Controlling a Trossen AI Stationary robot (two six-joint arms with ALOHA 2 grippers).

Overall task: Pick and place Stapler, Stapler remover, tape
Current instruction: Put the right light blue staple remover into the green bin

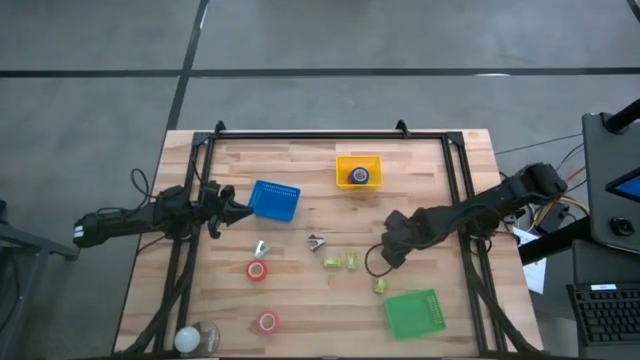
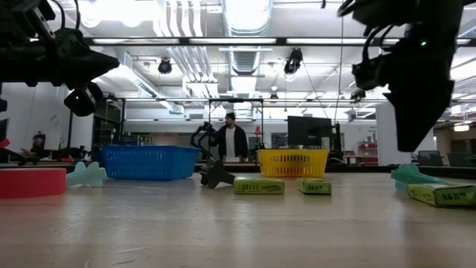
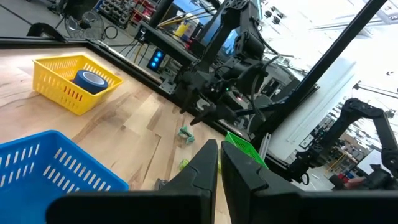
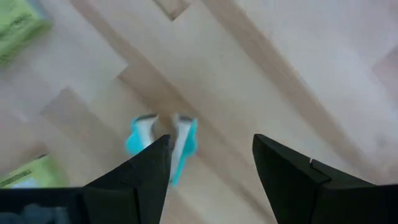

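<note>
In the high view my left gripper [image 1: 237,211] hovers shut beside the blue basket [image 1: 274,200]. My right gripper [image 1: 380,260] hangs open above the table's middle. In its wrist view the open fingers stand over a teal staple remover [image 4: 163,144], which lies flat on the wood and is untouched. Small green staplers [image 1: 333,262] [image 1: 352,261] [image 1: 380,286] lie near it. A dark staple remover [image 1: 317,242] and a pale one [image 1: 262,248] lie left of them. Two red tape rolls [image 1: 258,270] [image 1: 267,321] lie flat; the blue tape [image 1: 359,176] sits in the yellow basket [image 1: 371,160].
A green basket [image 1: 414,313] lies near the table's near right corner. A pale bulb-like object [image 1: 196,338] sits at the near left corner. A dark frame [image 1: 330,134] runs around the table. A person [image 2: 230,140] stands far behind the table.
</note>
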